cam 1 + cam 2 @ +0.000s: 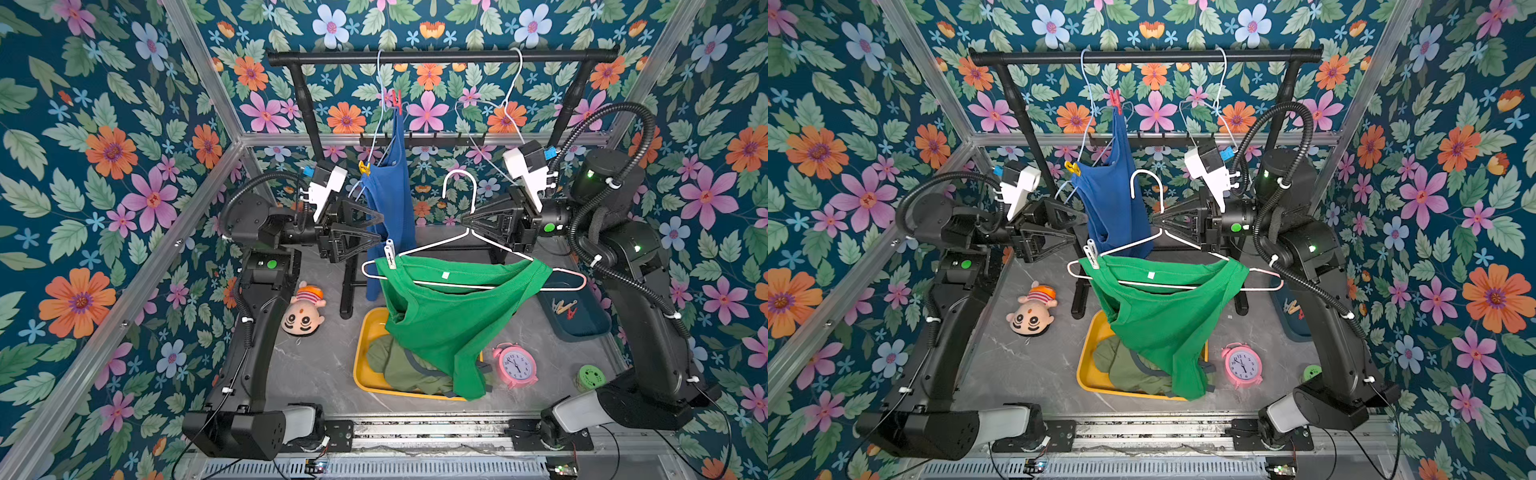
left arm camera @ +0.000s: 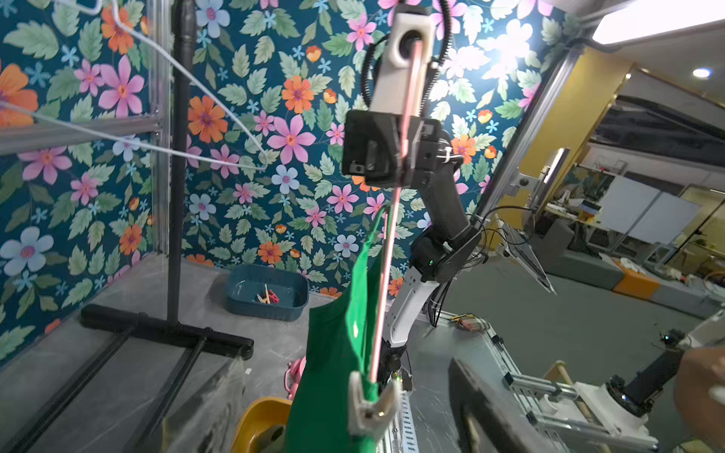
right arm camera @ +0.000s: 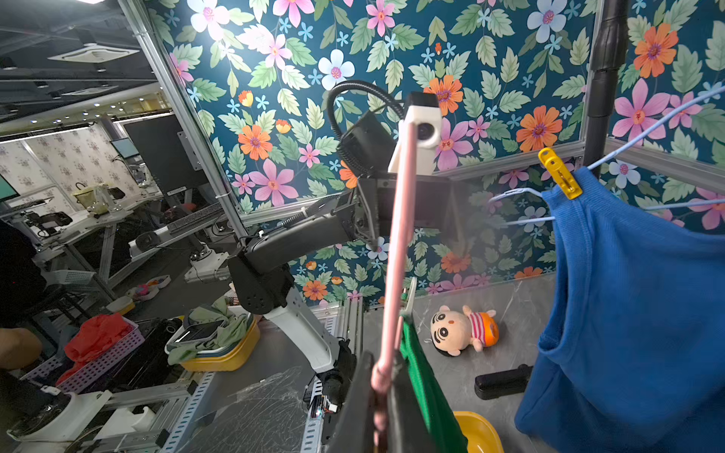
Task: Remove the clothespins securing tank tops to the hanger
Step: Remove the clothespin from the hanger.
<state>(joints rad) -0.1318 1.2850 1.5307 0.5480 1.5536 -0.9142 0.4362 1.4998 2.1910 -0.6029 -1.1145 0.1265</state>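
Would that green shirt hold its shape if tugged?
Probably not: the bright green cloth tank top sags in folds, so likely floppy and light. One white plastic clothespin pins it to the pale wire hanger; the other shoulder might slide.

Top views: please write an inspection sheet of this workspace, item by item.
Surface: grey tabletop, nothing spilled.
Job's things: blue tank top on rack, red clothespin and yellow clothespin attached; green tank top on hanger, white clothespin attached; olive tank top in yellow basin.
Clutter: plush doll, alarm clock, blue tray with loose clothespins.
Grippers: left gripper open near white clothespin; right gripper shut on hanger.
Cables: black conduits along both arms.
Surroundings: floral walls, aluminium frame.
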